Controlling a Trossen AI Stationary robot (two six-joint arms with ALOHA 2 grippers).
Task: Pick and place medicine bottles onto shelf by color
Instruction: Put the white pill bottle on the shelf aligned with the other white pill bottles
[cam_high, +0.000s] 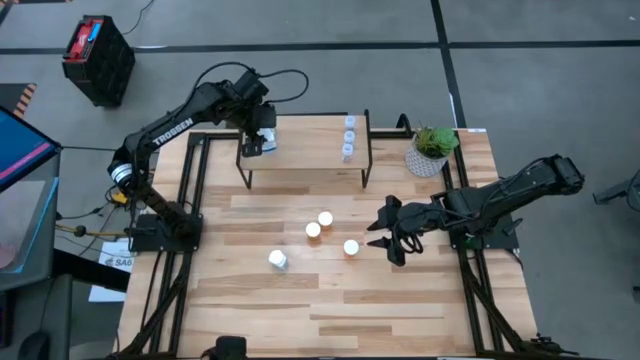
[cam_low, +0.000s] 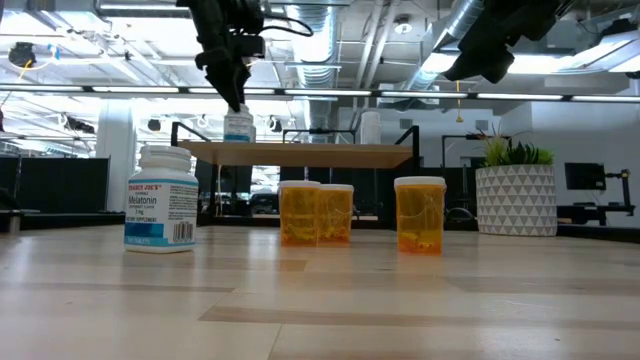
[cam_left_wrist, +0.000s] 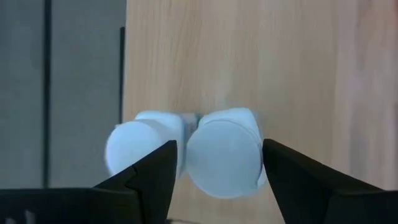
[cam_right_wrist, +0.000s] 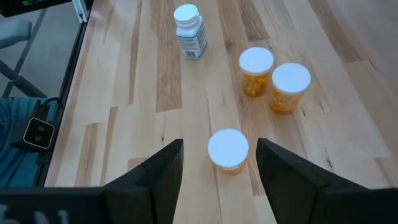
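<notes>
While my left gripper releases a white bottle on the shelf beside another, three clear ones stand placed; three orange bottles and one white bottle wait on the surface. Right gripper hovers, jaws released.

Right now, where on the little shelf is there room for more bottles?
The shelf is bare in its middle, between the left gripper with its white bottles and the row of clear bottles. Both ends are crowded.

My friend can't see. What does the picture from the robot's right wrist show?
The right hand, fingers spread open, hovers above an orange medicine bottle with a white cap on the wooden table. Farther off stand two more orange bottles and one white bottle with a blue label.
</notes>
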